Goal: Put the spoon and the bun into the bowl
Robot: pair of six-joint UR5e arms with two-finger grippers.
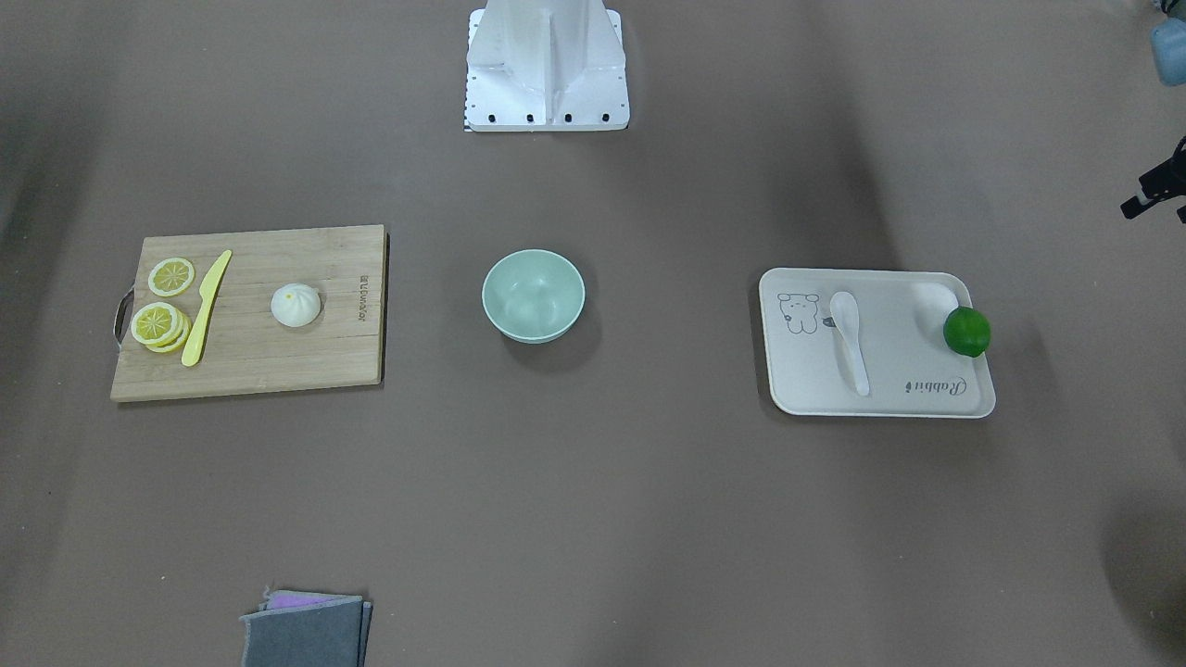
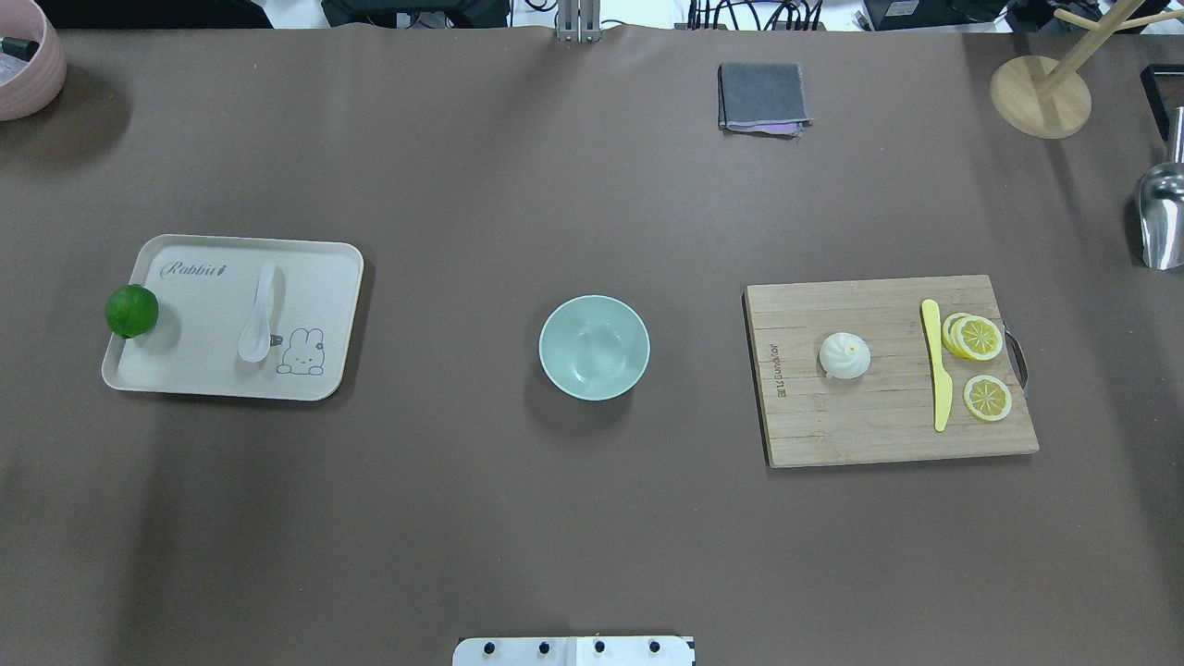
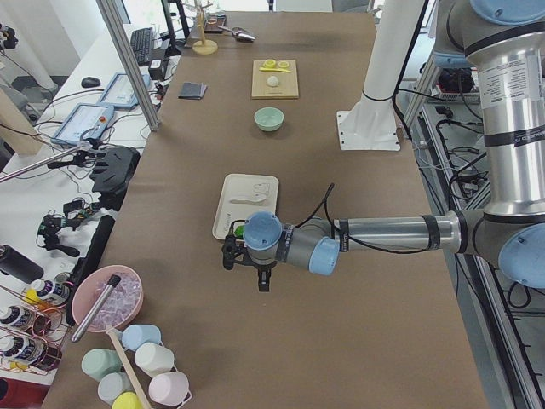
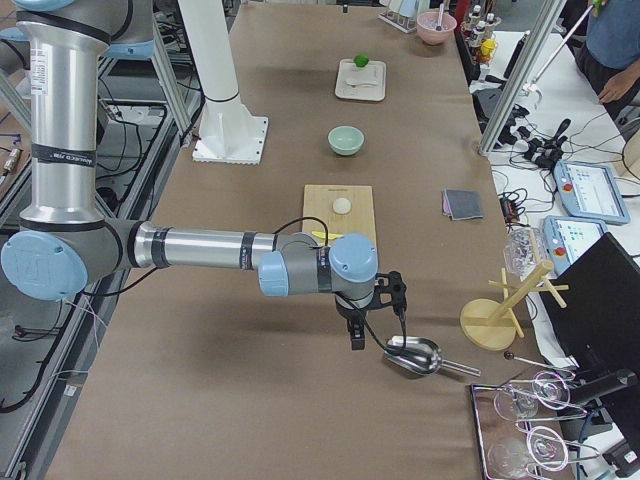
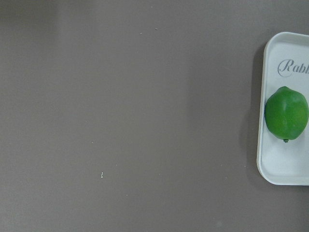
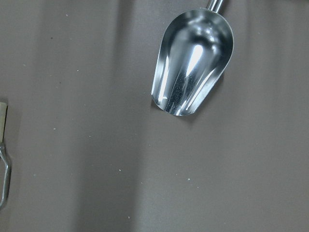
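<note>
The white spoon (image 1: 850, 338) lies on a cream tray (image 1: 876, 410); the overhead view shows it too (image 2: 262, 313). The white bun (image 1: 296, 305) sits on a wooden cutting board (image 1: 278, 361), also seen from overhead (image 2: 844, 355). The mint-green bowl (image 1: 533, 295) stands empty at the table's middle (image 2: 594, 347). My left gripper (image 3: 249, 268) hovers beyond the tray's lime end. My right gripper (image 4: 375, 315) hovers past the board, next to a metal scoop (image 4: 415, 355). Both grippers are open.
A green lime (image 1: 966, 332) sits on the tray's edge. A yellow knife (image 1: 206, 308) and lemon slices (image 1: 163, 324) lie on the board. A folded grey cloth (image 2: 760, 96), a wooden stand (image 2: 1041, 95) and a pink bowl (image 2: 28, 55) sit along the far edge.
</note>
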